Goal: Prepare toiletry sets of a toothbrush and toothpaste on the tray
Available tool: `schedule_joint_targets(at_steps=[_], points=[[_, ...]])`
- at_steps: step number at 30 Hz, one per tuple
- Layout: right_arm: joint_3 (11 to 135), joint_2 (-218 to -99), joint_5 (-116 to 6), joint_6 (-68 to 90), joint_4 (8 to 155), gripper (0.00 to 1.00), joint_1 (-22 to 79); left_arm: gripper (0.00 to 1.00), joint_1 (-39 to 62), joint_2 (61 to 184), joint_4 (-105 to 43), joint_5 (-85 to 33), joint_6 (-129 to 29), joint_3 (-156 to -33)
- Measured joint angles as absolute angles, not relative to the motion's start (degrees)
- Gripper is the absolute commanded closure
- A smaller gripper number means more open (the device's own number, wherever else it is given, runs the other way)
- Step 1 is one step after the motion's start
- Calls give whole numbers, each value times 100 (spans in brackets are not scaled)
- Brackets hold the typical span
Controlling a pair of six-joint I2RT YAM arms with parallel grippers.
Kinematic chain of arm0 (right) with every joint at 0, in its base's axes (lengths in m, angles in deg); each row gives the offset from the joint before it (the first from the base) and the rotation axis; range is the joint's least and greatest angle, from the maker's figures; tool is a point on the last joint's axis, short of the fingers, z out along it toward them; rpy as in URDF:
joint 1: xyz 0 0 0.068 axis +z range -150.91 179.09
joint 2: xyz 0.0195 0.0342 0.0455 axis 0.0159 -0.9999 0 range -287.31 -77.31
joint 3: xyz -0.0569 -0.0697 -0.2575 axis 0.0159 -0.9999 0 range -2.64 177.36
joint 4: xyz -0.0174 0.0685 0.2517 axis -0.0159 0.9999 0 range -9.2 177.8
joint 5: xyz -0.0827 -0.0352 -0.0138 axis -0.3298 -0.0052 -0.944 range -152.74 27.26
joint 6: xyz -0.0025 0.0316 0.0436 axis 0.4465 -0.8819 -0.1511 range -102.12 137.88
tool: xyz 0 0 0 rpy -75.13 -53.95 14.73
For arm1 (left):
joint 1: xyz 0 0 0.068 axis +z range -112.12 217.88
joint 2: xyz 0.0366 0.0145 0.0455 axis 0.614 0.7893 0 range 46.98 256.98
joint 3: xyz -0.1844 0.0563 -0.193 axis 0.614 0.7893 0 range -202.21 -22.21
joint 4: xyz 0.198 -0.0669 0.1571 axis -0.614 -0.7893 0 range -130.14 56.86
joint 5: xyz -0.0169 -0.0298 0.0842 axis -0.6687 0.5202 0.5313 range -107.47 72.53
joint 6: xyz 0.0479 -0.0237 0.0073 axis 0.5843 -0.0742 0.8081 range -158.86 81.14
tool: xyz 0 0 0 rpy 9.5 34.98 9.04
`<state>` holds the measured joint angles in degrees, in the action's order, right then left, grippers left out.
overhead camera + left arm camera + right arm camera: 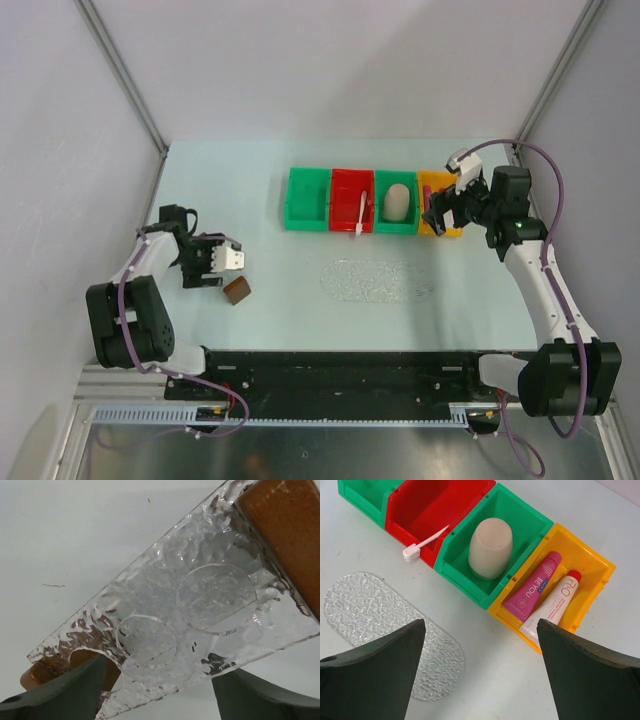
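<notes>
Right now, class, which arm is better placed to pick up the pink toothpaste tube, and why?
Right. The right gripper, open, hovers close to the yellow bin holding the toothpaste, while the left gripper is away at the tray on the far left.

Tray (200,605) cut off at frame edges, far green bin (365,500) cropped
</notes>
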<state>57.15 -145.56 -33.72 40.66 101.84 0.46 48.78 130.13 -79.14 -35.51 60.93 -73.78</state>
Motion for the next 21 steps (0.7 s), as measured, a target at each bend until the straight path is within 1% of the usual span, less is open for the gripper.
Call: schedule_joint_targets(at_steps=[5, 7, 12, 15, 18, 21], points=[[5715, -14619, -3375, 4066, 10188, 0, 39, 29, 4880, 13068, -7931, -3582, 5892, -7376], [5715, -14636, -3375, 4066, 10192, 0, 41, 31, 4878, 13066, -7920, -3595, 5846, -7371], [5715, -14671, -3377, 4066, 10192, 0, 41, 42, 4880, 12943, -7820, -3739, 5713, -7240], [5715, -14702, -3383, 4066, 10192, 0, 43, 47, 4873, 12790, -7835, -3905, 5542, -7138], [5715, -14717, -3399, 4066, 10195, 0, 52, 52, 4768, 12609, -7876, -4026, 5271, -7026], [5715, -14720, -3409, 4066, 10192, 0, 63, 60, 4497, 12504, -7896, -4072, 4921, -6976]])
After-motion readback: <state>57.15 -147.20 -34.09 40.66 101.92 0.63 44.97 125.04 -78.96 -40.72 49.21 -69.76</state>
